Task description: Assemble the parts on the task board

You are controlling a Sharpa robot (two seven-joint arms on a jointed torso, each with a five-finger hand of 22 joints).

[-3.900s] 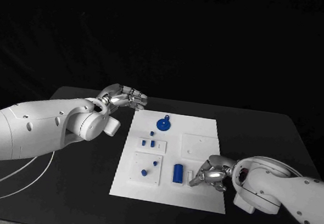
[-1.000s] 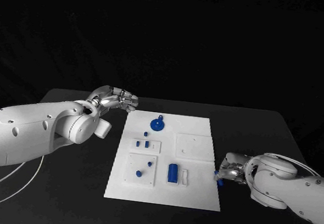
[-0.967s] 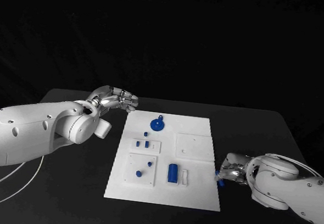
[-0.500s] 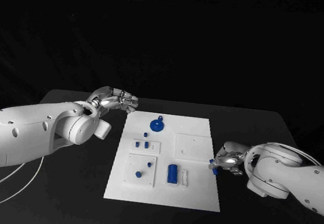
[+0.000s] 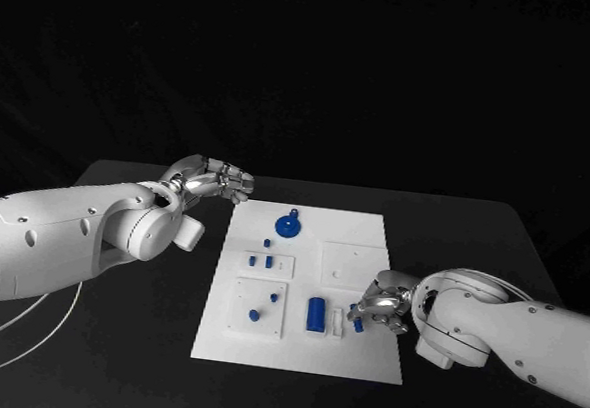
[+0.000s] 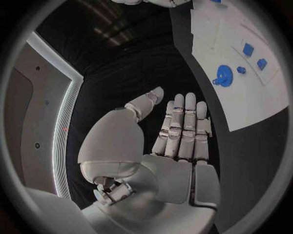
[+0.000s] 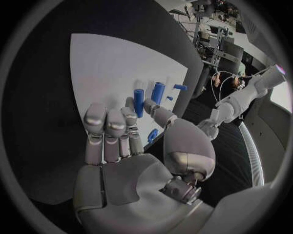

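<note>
The white task board [image 5: 357, 234] lies in the middle of the black table. On it are a round blue disc [image 5: 288, 227], a blue cylinder [image 5: 317, 315] and several small blue parts [image 5: 255, 315]. My right hand [image 5: 381, 310] hovers over the board's right side, just right of the cylinder, and pinches a small blue part [image 5: 359, 321]. In the right wrist view my right hand [image 7: 122, 146] faces the board [image 7: 104, 63], with blue parts [image 7: 158, 92] beyond its fingers [image 7: 107, 126]. My left hand [image 5: 219, 177] hangs off the board's far left corner and holds nothing. Its fingers [image 6: 183, 122] are stretched out.
A white cable [image 5: 16, 351] runs under my left arm at the table's left. Black table [image 5: 479, 247] surrounds the board [image 6: 244, 92] on all sides. A low white slot piece [image 5: 337, 320] sits beside the cylinder.
My right hand has moved left, from beyond the board's right edge to over its right side, carrying the small blue part. The left hand has stayed put.
</note>
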